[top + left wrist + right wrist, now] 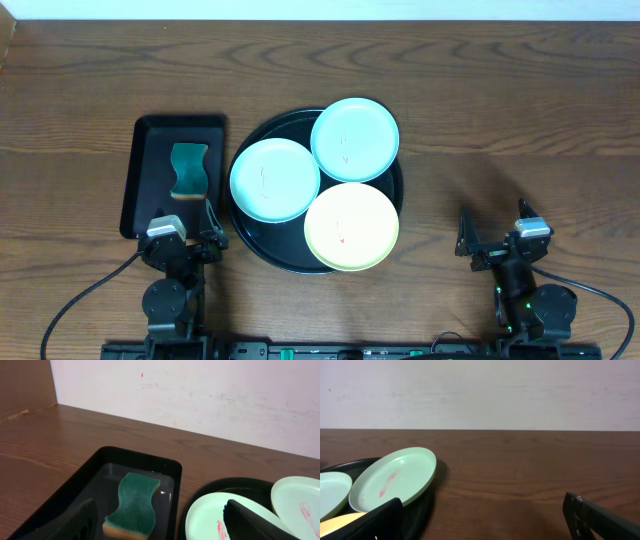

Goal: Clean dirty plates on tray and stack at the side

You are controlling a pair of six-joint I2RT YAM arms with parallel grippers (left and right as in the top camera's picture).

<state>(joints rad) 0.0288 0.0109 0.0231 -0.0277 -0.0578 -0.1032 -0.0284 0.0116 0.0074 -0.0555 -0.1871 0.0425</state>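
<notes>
Three smudged plates [275, 179] crowd the round tray [262, 250] at frame centre, overlapping. Left gripper [187, 235] and right gripper [495, 240] sit spread and empty, bottom corners. Sponge [188, 170] lies upper left. Risk: lifting one overlapped plate likely drags its neighbour.

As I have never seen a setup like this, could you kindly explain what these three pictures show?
Two robot arms sit at a wooden table. One picture looks down from above; the other two come from cameras on each wrist. The left tool and right tool are both open, holding nothing. A large round glossy black tray carries three round plastic plates: two pale mint-aqua plates and one pale yellow plate, each smudged red. Beside it, a smaller rectangular black tray holds a teal sponge.
</notes>
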